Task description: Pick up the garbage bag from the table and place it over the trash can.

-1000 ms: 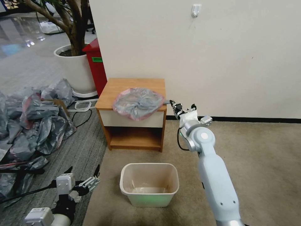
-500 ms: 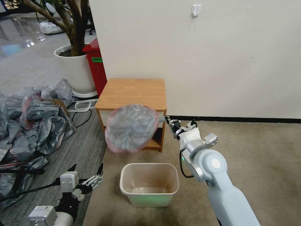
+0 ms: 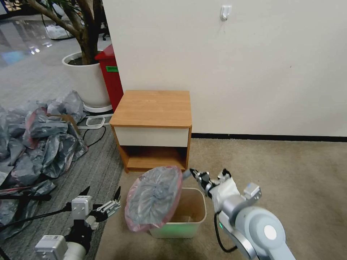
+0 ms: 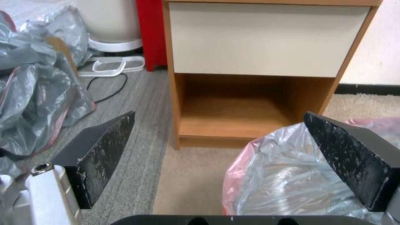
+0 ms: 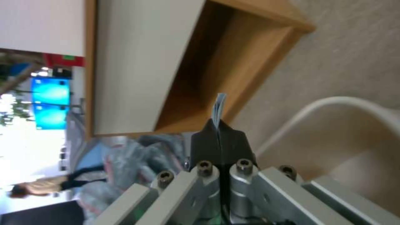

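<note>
The garbage bag (image 3: pixel 154 196) hangs in the air, off the table (image 3: pixel 151 108), pinched at its edge by the right gripper (image 3: pixel 194 174), whose jaws are closed tight on a thin fold of the plastic, as the right wrist view shows plainly. Taking the trash can (image 3: pixel 195 213) as the landmark, the bag is held tilted above the can's left half and left rim, its pink-red border turned toward the camera and its lowest part hanging down past the can's front left corner. It is not spread around the rim, so the can's right half is uncovered.

By my reading, the pickup is done: the surface of the table, just behind the can, is bare. What is left is the harder part, opening the bag's mouth and stretching it over the rim on all sides.

The left gripper (image 3: pixel 102 208) sits low, just left of the can and beside the bag, its jaws spread wide and holding nothing; in the left wrist view the bag lies right by one jaw.

Counted: one garbage bag in play, one trash can, one table, two grippers. Farther left of the can lies one heap of grey and red bags (image 3: pixel 36 141), and behind and left of the table stand one red bin (image 3: pixel 110 74) and one white plant pot (image 3: pixel 86 77).
</note>
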{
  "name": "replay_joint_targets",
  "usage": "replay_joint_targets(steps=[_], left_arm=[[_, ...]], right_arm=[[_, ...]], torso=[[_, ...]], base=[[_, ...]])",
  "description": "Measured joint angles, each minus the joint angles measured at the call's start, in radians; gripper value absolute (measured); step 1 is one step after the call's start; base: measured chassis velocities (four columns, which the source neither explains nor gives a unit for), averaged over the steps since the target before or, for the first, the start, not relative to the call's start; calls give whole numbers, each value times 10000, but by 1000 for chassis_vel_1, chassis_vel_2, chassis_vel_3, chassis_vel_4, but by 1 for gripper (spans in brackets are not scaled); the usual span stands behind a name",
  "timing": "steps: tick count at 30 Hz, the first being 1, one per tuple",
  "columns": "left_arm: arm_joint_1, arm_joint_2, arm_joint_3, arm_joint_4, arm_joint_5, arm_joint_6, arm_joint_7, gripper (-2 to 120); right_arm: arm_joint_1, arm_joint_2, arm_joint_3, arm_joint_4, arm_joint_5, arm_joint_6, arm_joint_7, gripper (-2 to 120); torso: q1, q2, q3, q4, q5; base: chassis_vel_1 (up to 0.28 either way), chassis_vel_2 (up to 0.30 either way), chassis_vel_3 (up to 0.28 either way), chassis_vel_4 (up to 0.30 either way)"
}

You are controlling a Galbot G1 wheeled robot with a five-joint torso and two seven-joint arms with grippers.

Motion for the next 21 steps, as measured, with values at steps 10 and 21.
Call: replay_joint_targets(steps=[10,21], left_arm=[[-169,97,46,-1,20,-95,14,100],[-288,172,95,-1,25,-139,41,100]], right_arm=[[-923,29,72,74,-1071,-595,57,6],[-1295,165,188,172,-1393,-763,455,43]], torso=[[0,0,1,0,0],[0,-1,1,0,0]], base=[[0,0,0,0],[0,0,0,0]])
